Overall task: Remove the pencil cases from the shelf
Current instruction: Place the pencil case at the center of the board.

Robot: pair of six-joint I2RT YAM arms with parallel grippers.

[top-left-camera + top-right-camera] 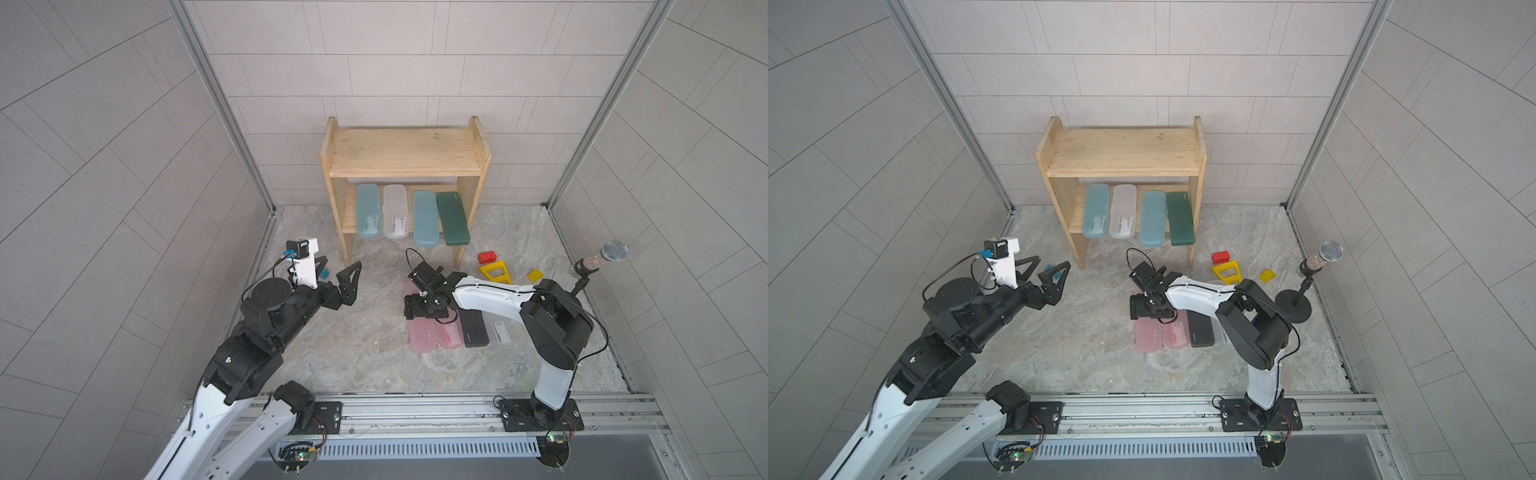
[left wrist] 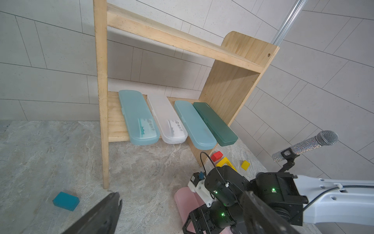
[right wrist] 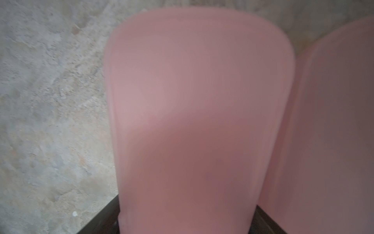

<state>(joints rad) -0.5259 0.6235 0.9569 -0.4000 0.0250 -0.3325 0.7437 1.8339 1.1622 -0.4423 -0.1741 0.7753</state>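
Observation:
The pine shelf stands at the back wall with its top tier bare. Its lower tier holds four pencil cases side by side: teal, frosted white, teal and dark green. Four more lie in a row on the floor: two pink, black and frosted white. My right gripper points down, its fingers either side of the leftmost pink case; contact is unclear. My left gripper hangs open and empty, left of the shelf's front.
A red block, a yellow triangular block and a small yellow piece lie right of the shelf. A microphone on a stand is at the far right. A small teal block lies by my left gripper.

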